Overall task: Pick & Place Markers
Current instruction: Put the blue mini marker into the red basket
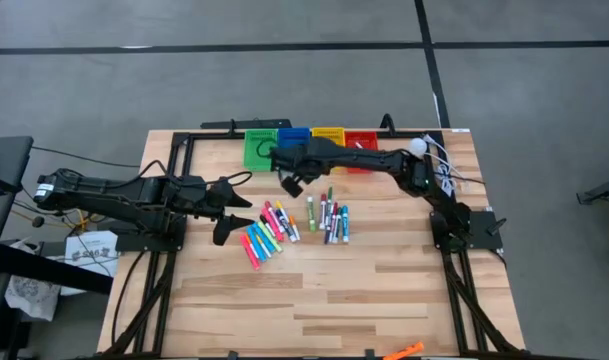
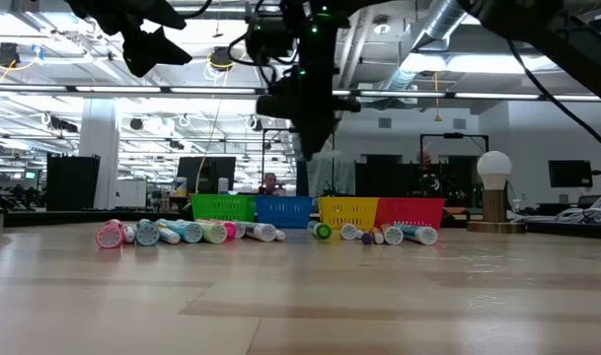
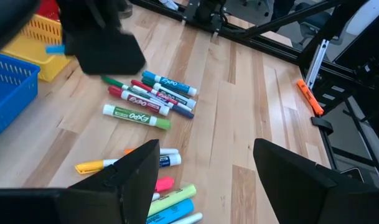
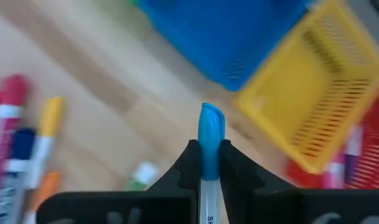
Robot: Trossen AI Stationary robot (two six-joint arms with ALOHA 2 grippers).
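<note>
Right claw [image 4: 209, 163] clenched on a cyan marker [image 4: 210, 146], raised off the table [image 1: 384, 290]; blue bin [image 4: 239, 31] and yellow bin [image 4: 313, 93] just ahead of it; loose markers [image 1: 294, 225] lie on the wood below and behind it. Left claw [image 3: 208, 168] released, fingers spread, hovering over the pile's pink and yellow markers [image 3: 170, 199]; nothing held.

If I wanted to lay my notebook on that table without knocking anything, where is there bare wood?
The wide near half of the table, below the markers, is bare apart from an orange object at its front edge. It is crowded at the middle and along the far edge, by the four bins, where the right gripper carries a blue marker.
</note>
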